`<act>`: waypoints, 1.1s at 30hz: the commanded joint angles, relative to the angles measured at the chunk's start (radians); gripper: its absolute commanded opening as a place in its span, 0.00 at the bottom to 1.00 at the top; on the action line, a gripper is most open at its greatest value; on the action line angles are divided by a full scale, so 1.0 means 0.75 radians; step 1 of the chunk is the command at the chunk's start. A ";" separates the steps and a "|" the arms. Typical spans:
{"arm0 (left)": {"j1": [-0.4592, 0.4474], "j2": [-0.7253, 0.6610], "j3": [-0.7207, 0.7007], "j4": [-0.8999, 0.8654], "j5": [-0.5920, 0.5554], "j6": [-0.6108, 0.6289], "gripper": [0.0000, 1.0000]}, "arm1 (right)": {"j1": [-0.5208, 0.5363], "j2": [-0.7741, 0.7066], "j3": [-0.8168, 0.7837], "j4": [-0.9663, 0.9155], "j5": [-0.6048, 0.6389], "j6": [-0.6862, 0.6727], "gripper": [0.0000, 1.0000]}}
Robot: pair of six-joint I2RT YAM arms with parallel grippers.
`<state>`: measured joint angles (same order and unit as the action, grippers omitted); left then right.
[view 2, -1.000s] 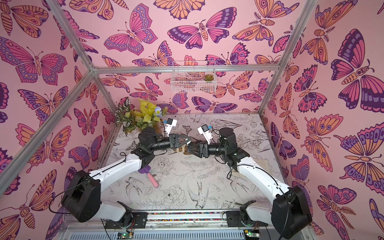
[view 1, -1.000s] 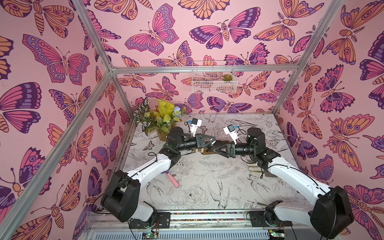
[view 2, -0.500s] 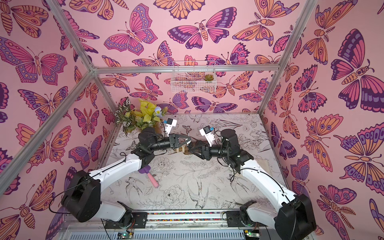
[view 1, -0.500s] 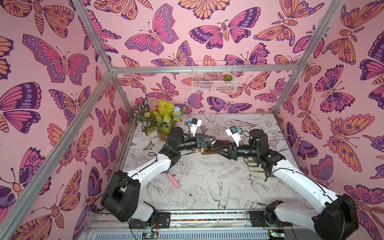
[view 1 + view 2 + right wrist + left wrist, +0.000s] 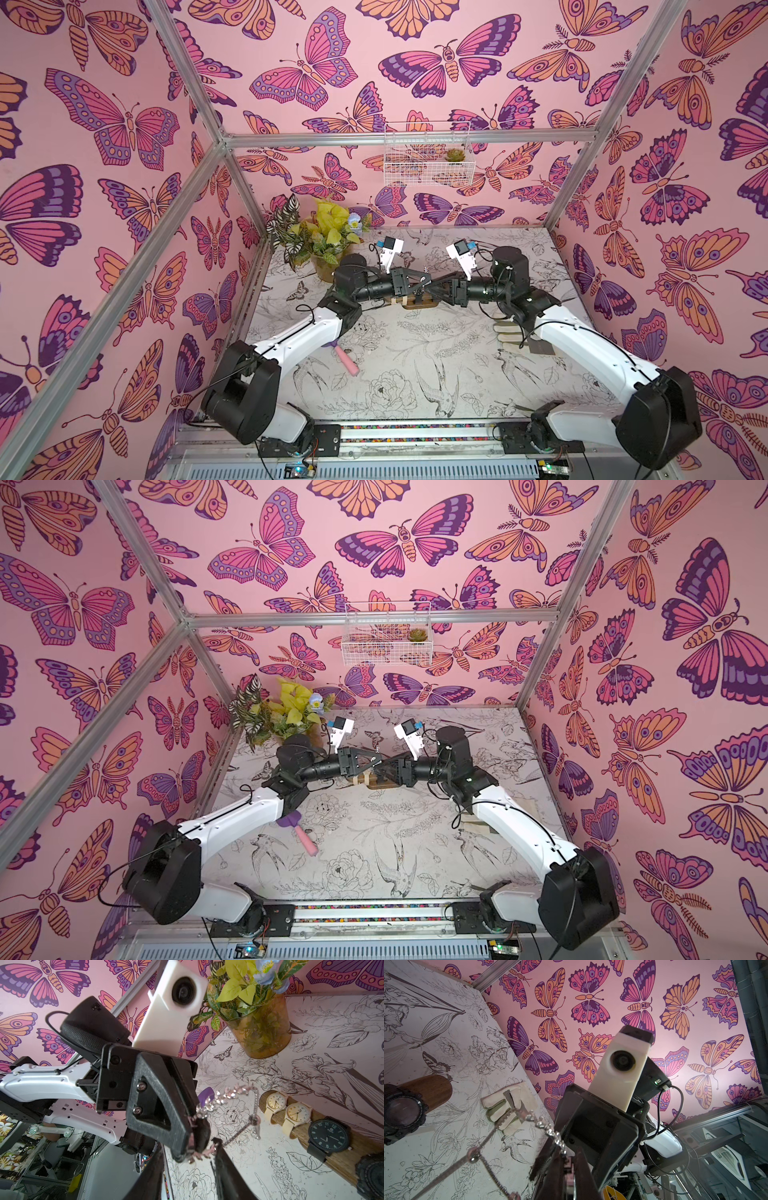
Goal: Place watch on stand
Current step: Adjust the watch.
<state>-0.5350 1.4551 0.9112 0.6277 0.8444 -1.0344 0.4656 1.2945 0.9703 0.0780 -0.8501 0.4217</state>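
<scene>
The watch is a slim band of crystal links with a thin silver chain. My left gripper is shut on its pink end and holds it in the air above the stand. My right gripper faces it tip to tip, jaws apart and straddling the left gripper's tip, one finger touching the pink links. In both top views the two grippers cross over the brown wooden stand. The stand carries two cream watches, a black one and a chunky black one.
A potted plant stands at the back left. A pink-handled purple tool lies by the left arm. A pale padded glove-like thing lies under the right arm. A wire basket hangs on the back wall.
The right gripper backed slightly away from the left one, then came in again, its jaws narrower than a second ago. The left arm and the watch have stayed put.
</scene>
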 commanded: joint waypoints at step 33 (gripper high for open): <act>0.028 0.048 -0.049 0.229 0.028 -0.105 0.40 | 0.021 0.085 -0.055 0.319 -0.112 0.233 0.00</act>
<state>-0.5175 1.4879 0.8959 0.7414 0.8452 -1.1007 0.4786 1.3800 0.9428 0.3000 -0.9245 0.6052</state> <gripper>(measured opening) 0.400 0.046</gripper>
